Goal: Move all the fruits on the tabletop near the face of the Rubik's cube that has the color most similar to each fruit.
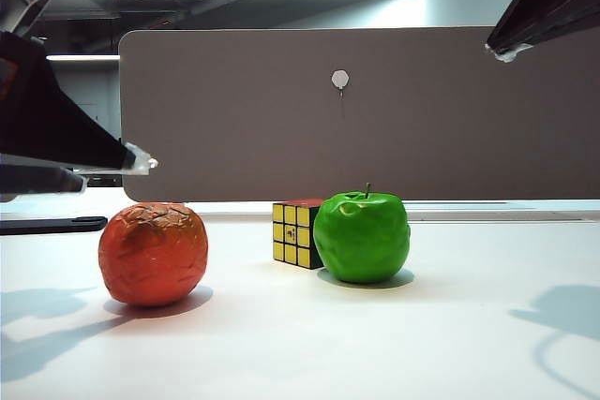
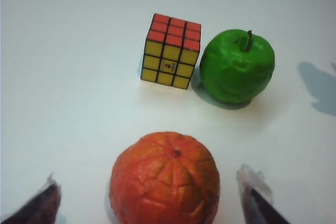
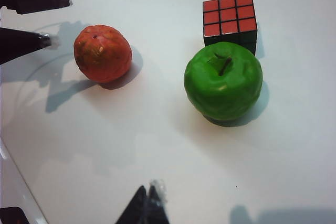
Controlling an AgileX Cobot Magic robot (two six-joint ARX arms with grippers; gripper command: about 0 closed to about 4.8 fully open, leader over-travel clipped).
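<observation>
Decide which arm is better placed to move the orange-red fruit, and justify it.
Left. Its open pincer points toward the orange-red fruit, above it and just short of it. The right pincer hangs high on the right, short of the green apple.

- You have no readable text here; the small black-edged Rubik's cube (image 2: pixel 170 51) carries a tiny mark on its yellow centre square, too small to read.

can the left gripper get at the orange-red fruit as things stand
Probably yes. The left gripper is open, its fingers just short of the orange-red fruit with nothing between. The Rubik's cube and green apple sit clear beyond it.
</observation>
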